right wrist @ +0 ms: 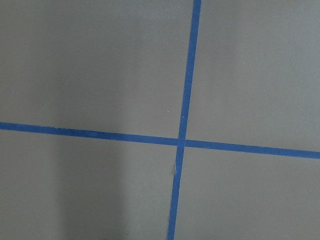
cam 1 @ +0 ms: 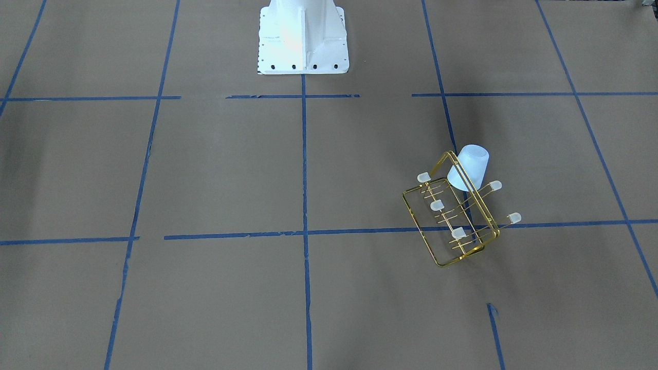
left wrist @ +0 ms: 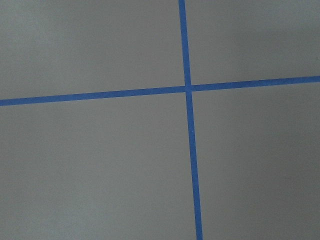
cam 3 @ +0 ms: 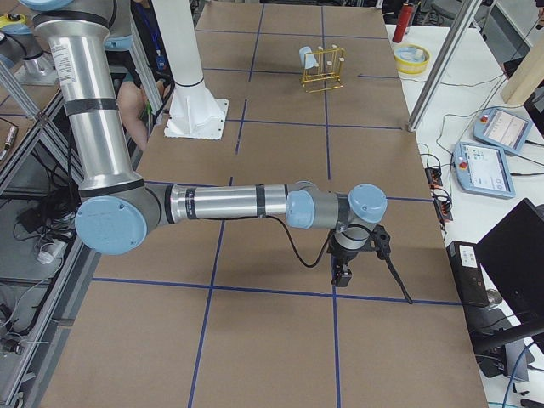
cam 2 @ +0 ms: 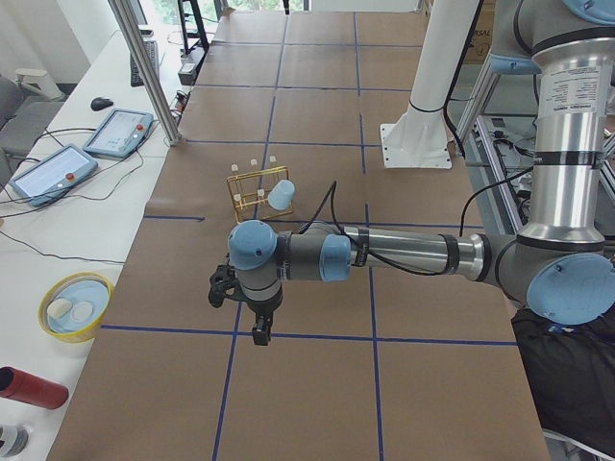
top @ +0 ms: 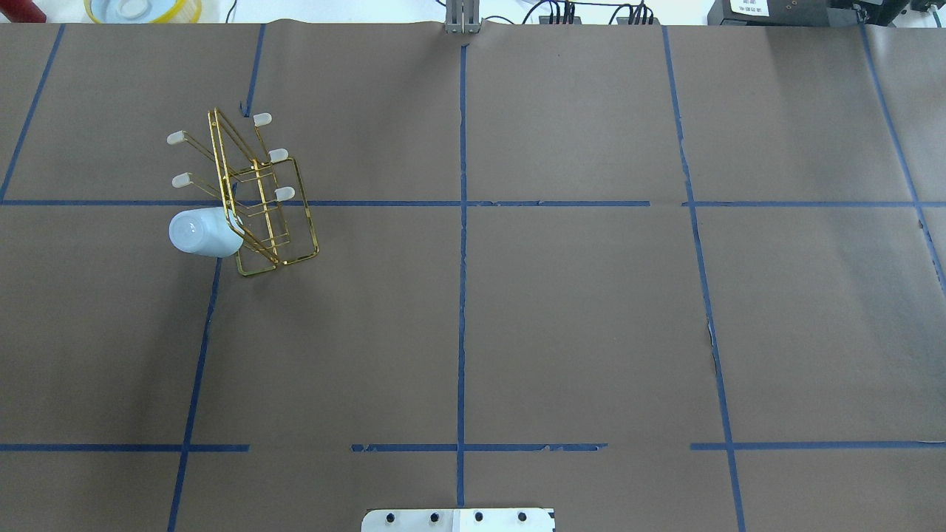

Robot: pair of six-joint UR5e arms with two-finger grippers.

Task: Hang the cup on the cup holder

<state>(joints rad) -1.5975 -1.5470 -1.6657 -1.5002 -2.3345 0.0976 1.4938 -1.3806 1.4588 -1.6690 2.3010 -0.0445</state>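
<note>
Left gripper [cam 2: 258, 331] hangs over my left end of the table and right gripper [cam 3: 342, 274] over the opposite end. Both only show in the side cams, so I can't tell whether either is wide or pinched. The wrist cams give me nothing but brown paper and blue tape [left wrist: 188, 125]. The cup [cam 1: 470, 167] sits mouth-down and tilted over a prong at the robot-ward end of the cup holder [cam 1: 437, 205] (reads as hung to me), so the arms being well apart from it makes sense. The prong inside the cup is hidden, so I can't say how deep it seats.
</note>
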